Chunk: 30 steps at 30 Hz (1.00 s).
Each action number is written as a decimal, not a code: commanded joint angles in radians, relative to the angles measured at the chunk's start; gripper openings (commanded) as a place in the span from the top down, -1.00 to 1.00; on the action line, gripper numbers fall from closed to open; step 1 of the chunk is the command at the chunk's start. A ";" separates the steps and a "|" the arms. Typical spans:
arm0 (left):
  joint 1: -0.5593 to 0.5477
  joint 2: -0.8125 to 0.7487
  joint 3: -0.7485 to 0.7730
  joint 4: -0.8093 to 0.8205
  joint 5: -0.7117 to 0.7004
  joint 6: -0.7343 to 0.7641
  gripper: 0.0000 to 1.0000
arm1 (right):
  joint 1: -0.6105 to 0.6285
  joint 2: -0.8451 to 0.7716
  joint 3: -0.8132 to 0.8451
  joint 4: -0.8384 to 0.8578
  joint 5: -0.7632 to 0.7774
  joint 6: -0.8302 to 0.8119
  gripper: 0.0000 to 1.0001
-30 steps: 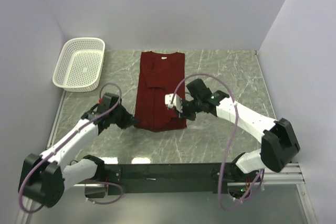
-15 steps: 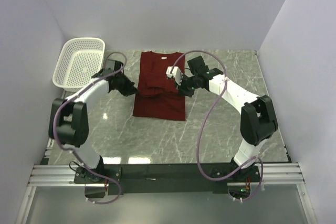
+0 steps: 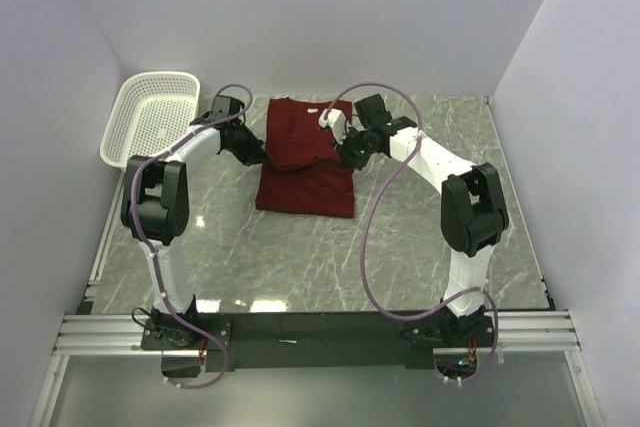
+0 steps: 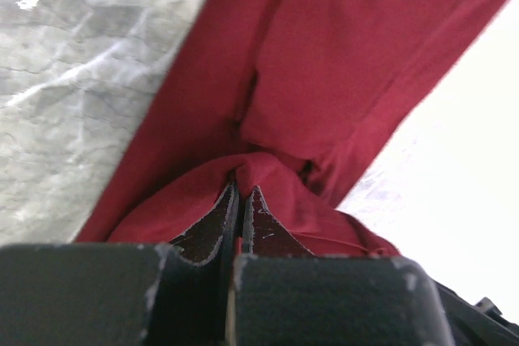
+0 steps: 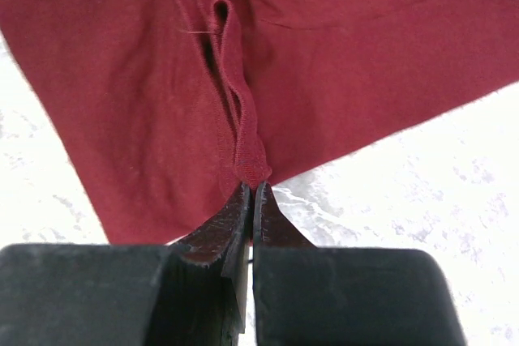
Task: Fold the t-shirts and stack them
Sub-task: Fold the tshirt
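A maroon t-shirt (image 3: 305,162) lies on the marble table, its lower part folded up over the upper part. My left gripper (image 3: 258,154) is shut on the shirt's left edge; in the left wrist view the gripper (image 4: 242,192) pinches a fold of maroon cloth (image 4: 324,79). My right gripper (image 3: 342,153) is shut on the shirt's right edge; in the right wrist view the gripper (image 5: 252,187) pinches a narrow doubled hem of the shirt (image 5: 243,54). The neck label is visible.
A white mesh basket (image 3: 150,132) stands at the back left, close behind the left arm. Grey walls close the table on the left, back and right. Bare marble (image 3: 300,267) lies between the shirt and the arm bases.
Both grippers have carried the shirt's bottom hem from the near edge toward the back, folding the shirt over itself. Both arms now reach much farther back.
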<state>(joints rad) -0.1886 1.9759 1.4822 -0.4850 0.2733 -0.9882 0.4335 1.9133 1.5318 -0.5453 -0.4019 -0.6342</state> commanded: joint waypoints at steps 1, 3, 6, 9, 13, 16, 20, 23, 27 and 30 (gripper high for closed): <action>0.008 0.015 0.053 -0.012 0.021 0.017 0.99 | -0.012 0.015 0.065 0.019 0.018 0.031 1.00; 0.009 0.029 0.070 -0.018 0.020 0.020 0.99 | -0.015 0.024 0.074 0.024 0.021 0.036 1.00; 0.009 0.046 0.096 -0.026 0.020 0.025 0.99 | -0.016 0.033 0.083 0.028 0.029 0.044 1.00; 0.009 0.060 0.113 -0.035 0.015 0.023 0.99 | -0.019 0.050 0.100 0.025 0.035 0.051 1.00; 0.014 0.077 0.150 -0.043 0.018 0.014 0.62 | -0.021 0.096 0.149 0.047 0.112 0.177 0.30; 0.015 0.078 0.200 -0.059 -0.005 0.002 0.21 | -0.019 0.115 0.188 0.106 0.282 0.309 -0.13; 0.015 0.032 0.230 -0.035 -0.023 0.008 -0.31 | -0.021 0.098 0.194 0.151 0.397 0.381 -0.26; 0.017 -0.023 0.205 -0.011 -0.029 0.048 -0.44 | -0.032 0.049 0.137 0.162 0.339 0.369 -0.26; 0.024 -0.144 0.069 0.084 0.001 0.184 -0.44 | -0.041 -0.017 0.084 -0.057 -0.041 0.007 -0.26; 0.026 -0.254 -0.103 0.128 0.012 0.238 -0.42 | -0.036 -0.132 -0.060 -0.127 -0.182 -0.212 -0.27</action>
<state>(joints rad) -0.1673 1.8534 1.4845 -0.4244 0.2676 -0.8631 0.3920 1.9240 1.5665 -0.5285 -0.3492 -0.5472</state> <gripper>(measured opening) 0.713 0.633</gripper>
